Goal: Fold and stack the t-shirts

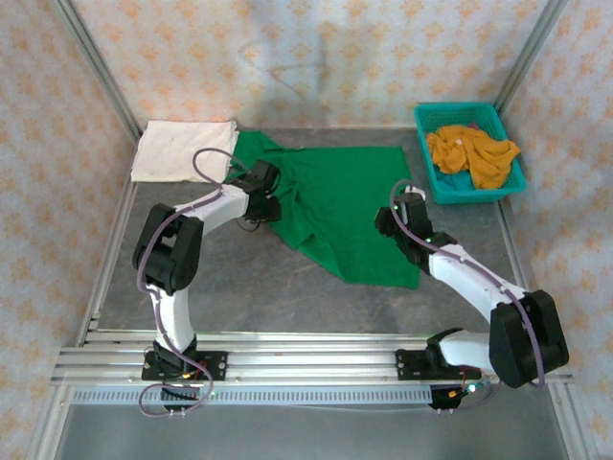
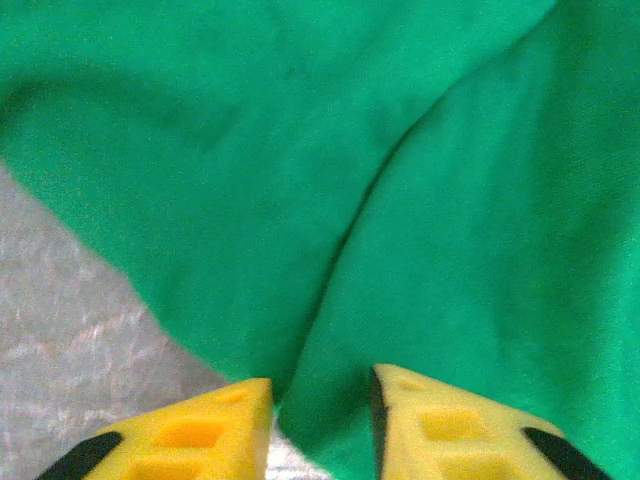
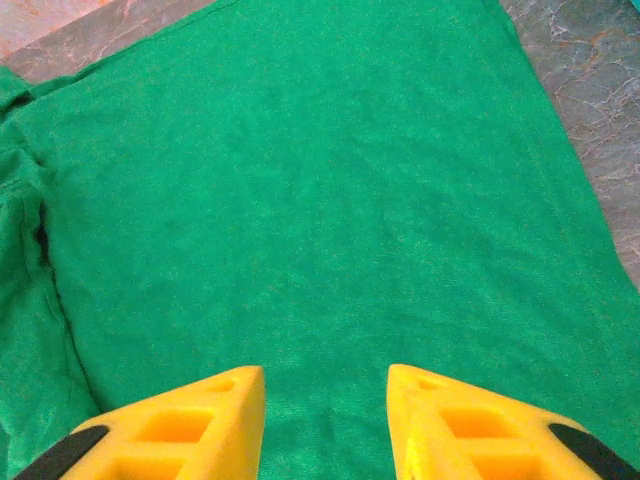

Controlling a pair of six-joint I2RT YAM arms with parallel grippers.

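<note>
A bright green t-shirt (image 1: pixel 335 206) lies spread across the middle of a grey table (image 1: pixel 239 278), rumpled along its left side and flat on its right. A folded cream-white t-shirt (image 1: pixel 184 150) rests at the far left corner, just beside the green one. At the far right, a teal basket (image 1: pixel 458 108) holds crumpled mustard-orange t-shirts (image 1: pixel 472 153).

The left arm (image 1: pixel 206 216) reaches to the green shirt's rumpled left edge. Seen from the left wrist, the left jaws stand a little apart, open, with nothing clamped. A deep crease in the green cloth (image 2: pixel 330 180) runs down toward the gap between the two yellow fingertips (image 2: pixel 200 430), and bare table (image 2: pixel 80 340) shows at the lower left.

The right arm (image 1: pixel 460 268) reaches to the shirt's right edge. Seen from the right wrist, the right jaws are open over smooth green fabric (image 3: pixel 300 200), which lies flat beneath and ahead of them, with none of it between them.
</note>
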